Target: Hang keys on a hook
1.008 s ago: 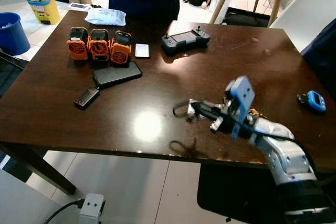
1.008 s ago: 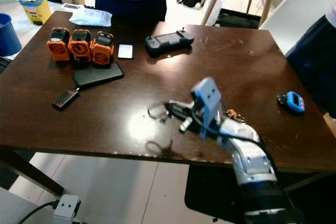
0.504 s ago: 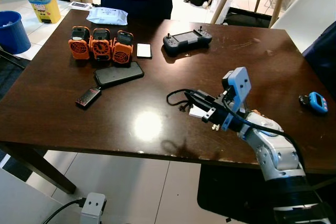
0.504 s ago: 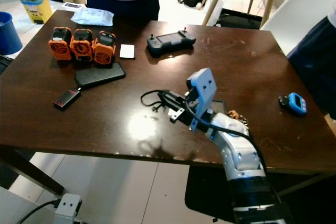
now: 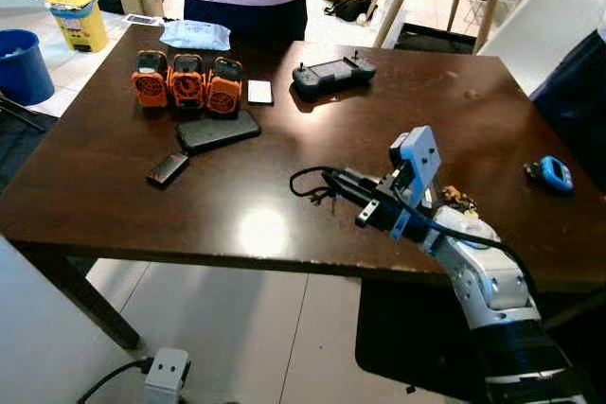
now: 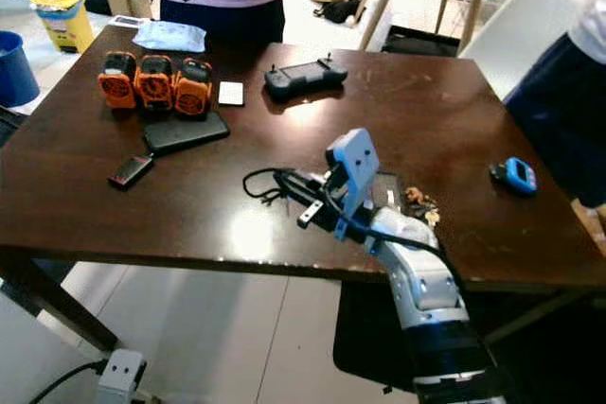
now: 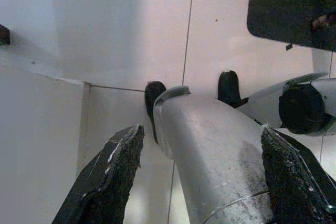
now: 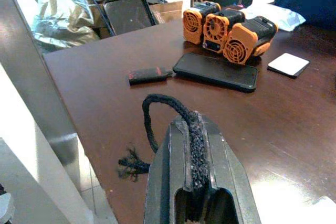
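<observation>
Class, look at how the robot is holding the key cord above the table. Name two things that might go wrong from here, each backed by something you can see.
1. The right gripper pinches only the thin black cord; its free loop dangles loose, so it might slip out or snag on the table.
2. No hook is in sight, so the robot must carry the cord away. A swing of the arm may sweep the dangling loop across the table, possibly catching the black phone.

Both eye views look down on the table (image 5: pixel 123 177); wrist views sit close

On the table (image 5: pixel 114 167), the phone (image 5: pixel 217 131) lies before three small orange fans, left of the controller (image 5: pixel 332 72).
</observation>
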Controlling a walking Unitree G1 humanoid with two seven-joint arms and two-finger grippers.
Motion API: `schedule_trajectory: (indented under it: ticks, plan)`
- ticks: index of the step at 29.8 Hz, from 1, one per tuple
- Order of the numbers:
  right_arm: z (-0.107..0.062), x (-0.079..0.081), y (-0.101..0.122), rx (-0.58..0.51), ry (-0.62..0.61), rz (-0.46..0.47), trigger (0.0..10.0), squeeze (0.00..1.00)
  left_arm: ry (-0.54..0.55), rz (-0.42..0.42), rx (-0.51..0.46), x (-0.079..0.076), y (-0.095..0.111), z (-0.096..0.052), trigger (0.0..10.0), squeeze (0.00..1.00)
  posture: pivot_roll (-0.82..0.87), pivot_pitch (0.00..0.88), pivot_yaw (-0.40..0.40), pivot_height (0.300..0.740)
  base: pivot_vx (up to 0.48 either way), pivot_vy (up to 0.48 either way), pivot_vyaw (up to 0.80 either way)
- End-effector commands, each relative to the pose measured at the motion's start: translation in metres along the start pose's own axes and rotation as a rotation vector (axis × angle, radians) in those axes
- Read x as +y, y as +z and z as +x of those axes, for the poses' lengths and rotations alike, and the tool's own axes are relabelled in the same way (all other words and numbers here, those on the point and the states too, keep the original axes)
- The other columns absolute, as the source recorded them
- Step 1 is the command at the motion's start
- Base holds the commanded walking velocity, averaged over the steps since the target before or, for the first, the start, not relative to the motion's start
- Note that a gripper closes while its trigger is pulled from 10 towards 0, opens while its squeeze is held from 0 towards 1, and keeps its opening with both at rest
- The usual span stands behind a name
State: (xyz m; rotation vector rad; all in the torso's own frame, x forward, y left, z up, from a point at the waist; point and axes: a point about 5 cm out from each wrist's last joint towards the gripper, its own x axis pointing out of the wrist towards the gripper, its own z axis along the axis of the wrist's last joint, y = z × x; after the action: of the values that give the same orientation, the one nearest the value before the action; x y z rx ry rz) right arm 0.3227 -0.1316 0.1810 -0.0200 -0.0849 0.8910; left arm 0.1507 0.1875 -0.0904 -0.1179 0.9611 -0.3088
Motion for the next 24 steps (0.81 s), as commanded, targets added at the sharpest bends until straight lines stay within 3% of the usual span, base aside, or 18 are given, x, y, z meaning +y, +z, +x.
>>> schedule_trajectory:
  ticks: [1,14,24]
  plan:
    - [-0.003,0.0,-0.001,-0.006,-0.008,0.012,10.0,0.0,-0.025,-0.034,0.066,-0.007,-0.02,-0.002,10.0,0.0,0.06,0.037,0.004,0.74,0.0,-0.48,0.0]
    - [0.0,0.001,-0.003,-0.022,-0.037,0.032,10.0,0.0,-0.007,-0.05,0.092,-0.006,-0.029,-0.005,10.0,0.0,0.06,0.041,0.006,0.74,0.0,-0.48,0.0]
    - [0.007,0.014,-0.007,-0.037,0.021,0.052,10.0,0.0,0.053,-0.058,0.071,0.0,-0.025,-0.005,10.0,0.0,0.06,0.044,0.009,0.74,0.0,0.0,0.74]
